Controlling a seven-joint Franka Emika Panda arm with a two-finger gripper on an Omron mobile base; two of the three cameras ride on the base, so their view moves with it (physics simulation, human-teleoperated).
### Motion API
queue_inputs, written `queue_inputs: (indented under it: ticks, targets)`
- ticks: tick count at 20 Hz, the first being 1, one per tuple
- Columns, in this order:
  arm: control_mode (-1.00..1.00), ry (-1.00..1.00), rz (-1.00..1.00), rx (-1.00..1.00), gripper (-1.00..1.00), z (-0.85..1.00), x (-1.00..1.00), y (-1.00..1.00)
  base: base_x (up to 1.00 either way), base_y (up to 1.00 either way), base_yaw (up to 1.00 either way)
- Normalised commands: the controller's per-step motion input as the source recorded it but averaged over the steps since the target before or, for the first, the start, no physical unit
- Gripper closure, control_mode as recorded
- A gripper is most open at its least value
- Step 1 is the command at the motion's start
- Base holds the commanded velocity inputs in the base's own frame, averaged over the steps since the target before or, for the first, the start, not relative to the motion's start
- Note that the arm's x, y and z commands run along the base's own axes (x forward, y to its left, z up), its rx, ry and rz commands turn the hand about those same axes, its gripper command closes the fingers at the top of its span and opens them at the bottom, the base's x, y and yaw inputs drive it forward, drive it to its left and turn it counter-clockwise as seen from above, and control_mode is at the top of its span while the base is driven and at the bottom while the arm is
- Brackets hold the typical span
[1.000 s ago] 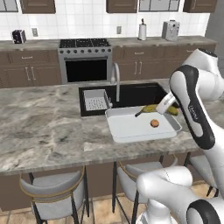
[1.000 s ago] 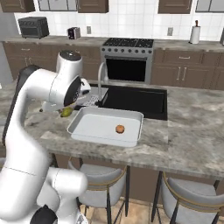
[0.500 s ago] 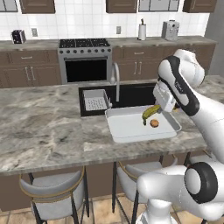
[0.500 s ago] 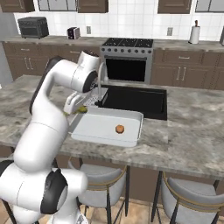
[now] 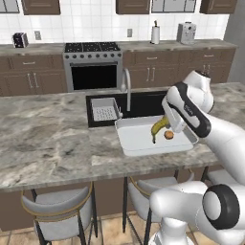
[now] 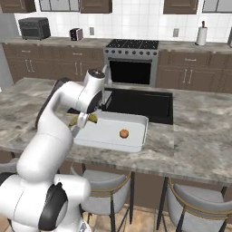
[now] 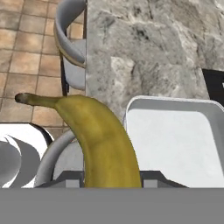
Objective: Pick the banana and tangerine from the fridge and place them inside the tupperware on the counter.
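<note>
I have the banana (image 5: 159, 128) pinched in the gripper (image 5: 168, 125), the jaws closed around its middle, and it hangs over the edge of the tupperware (image 5: 139, 143) that sits on the counter (image 5: 52, 139) just in front of the sink (image 5: 143, 103). The tangerine (image 5: 168, 135) already lies inside the container, close to where the banana's tip points. From the right base view the banana (image 6: 86, 118) sits at the far left corner of the tupperware (image 6: 136, 136), and I can't quite tell whether its whole length is over the white floor or partly over the edge. The hand view makes that worry fair: the banana (image 7: 103, 140) runs beside the tupperware (image 7: 175, 144) rim, with its stem out over the stools and floor. To finish this step well, I judge I should shift the hand a little toward the container's middle, turn the fruit so it lies along the long side, lower it until it nearly rests on the base, and only then release, keeping clear of the tangerine (image 6: 123, 133) so it does not get knocked.
</note>
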Motion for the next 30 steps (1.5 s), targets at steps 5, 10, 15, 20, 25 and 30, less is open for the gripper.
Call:
queue_inputs:
  ticks: [5, 10, 15, 20, 25, 30]
  targets:
    - [-1.0, -0.01, 0.0, 0.0, 1.0, -0.39, 0.46, 0.0, 0.0, 0.0, 0.0]
    - [-1.0, 0.01, -0.01, 0.0, 1.0, -0.33, 0.47, 0.0, 0.0, 0.0, 0.0]
    - [-1.0, 0.01, -0.01, 0.0, 1.0, -0.36, 0.44, 0.0, 0.0, 0.0, 0.0]
    - [-1.0, 0.03, -0.01, 0.0, 1.0, -0.32, 0.38, 0.0, 0.0, 0.0, 0.0]
    - [-1.0, 0.01, -0.05, 0.03, 1.0, -0.19, 0.35, 0.0, 0.0, 0.0, 0.0]
    - [-1.0, 0.07, -0.09, 0.04, 1.0, -0.18, 0.39, 0.0, 0.0, 0.0, 0.0]
